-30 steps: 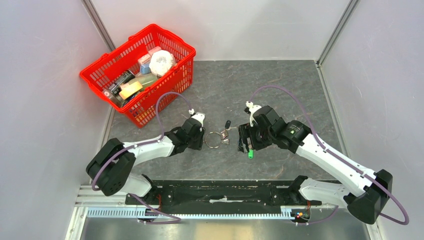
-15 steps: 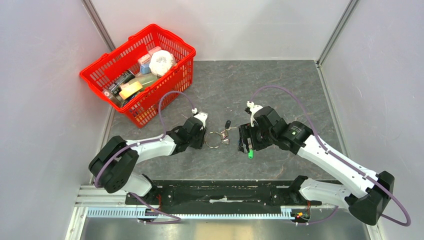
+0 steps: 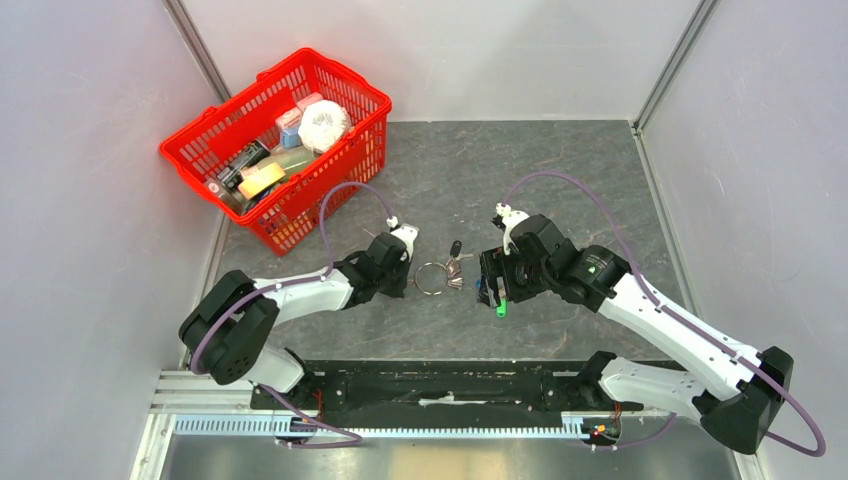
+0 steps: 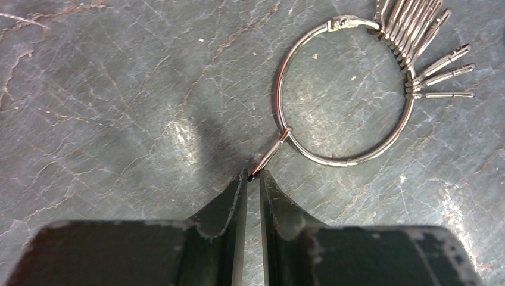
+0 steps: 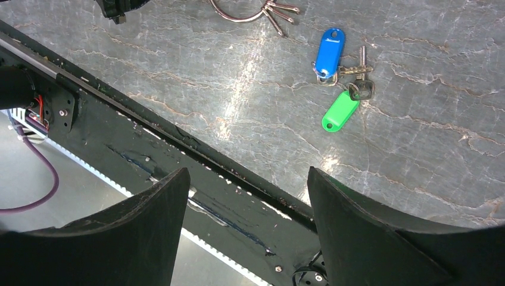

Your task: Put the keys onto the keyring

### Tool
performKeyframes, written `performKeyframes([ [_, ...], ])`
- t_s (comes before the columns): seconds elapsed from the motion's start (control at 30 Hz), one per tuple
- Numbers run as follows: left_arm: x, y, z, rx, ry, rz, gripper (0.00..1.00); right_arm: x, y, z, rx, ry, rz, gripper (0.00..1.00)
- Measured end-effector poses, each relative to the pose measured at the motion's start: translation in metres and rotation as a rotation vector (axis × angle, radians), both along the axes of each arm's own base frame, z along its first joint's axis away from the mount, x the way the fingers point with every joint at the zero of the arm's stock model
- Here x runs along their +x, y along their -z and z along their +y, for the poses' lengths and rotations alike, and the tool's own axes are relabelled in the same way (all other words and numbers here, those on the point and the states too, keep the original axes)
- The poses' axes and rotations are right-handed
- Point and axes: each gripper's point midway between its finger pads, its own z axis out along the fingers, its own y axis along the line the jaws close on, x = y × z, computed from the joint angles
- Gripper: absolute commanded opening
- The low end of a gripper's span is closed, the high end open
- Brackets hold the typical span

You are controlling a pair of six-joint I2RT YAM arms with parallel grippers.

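Observation:
The keyring [image 4: 279, 101] is a silver wire ring lying flat, with a fan of small silver clips [image 4: 420, 50] on its far right side. My left gripper [image 4: 253, 176] is shut, with only a narrow slit between the fingers, pinching the tip of a thin metal piece that sticks out of the ring's near side. From above, the left gripper [image 3: 406, 268] touches the ring's [image 3: 418, 277] left side. My right gripper [image 5: 247, 173] is wide open and empty, hovering over the table's near edge. A blue-tagged key [image 5: 329, 52], a green-tagged key [image 5: 340, 111] and a plain silver key [image 5: 356, 70] lie together ahead of it.
A black-headed key [image 3: 456, 247] lies just behind the ring. A red basket [image 3: 285, 140] full of goods stands at the back left. The black rail [image 3: 440, 385] runs along the table's near edge. Grey walls close in both sides.
My left gripper has crept a little to the right onto the ring, which shifted slightly with its clips. My right arm has drifted slightly right; the tagged keys lie as before.

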Motion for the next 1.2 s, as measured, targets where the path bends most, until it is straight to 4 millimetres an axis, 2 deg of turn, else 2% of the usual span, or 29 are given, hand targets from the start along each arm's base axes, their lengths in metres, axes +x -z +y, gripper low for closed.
performKeyframes([
  [0.17, -0.004, -0.001, -0.005, -0.022, 0.023, 0.017, 0.02, 0.0, 0.0, 0.0, 0.0, 0.0, 0.0, 0.8],
  [0.33, -0.009, -0.002, -0.012, -0.055, 0.055, 0.039, 0.02, -0.001, 0.0, 0.001, 0.001, -0.003, 0.001, 0.8],
  [0.5, -0.017, -0.014, -0.025, -0.127, 0.097, 0.059, 0.02, -0.002, 0.0, 0.0, 0.004, -0.003, 0.0, 0.8],
  [0.87, -0.046, -0.065, -0.053, -0.382, 0.116, 0.156, 0.02, -0.006, 0.002, -0.004, -0.038, -0.044, -0.001, 0.8],
  [1.2, -0.068, -0.129, -0.078, -0.57, 0.125, 0.31, 0.02, 0.006, -0.036, -0.004, -0.068, -0.146, -0.157, 0.76],
])
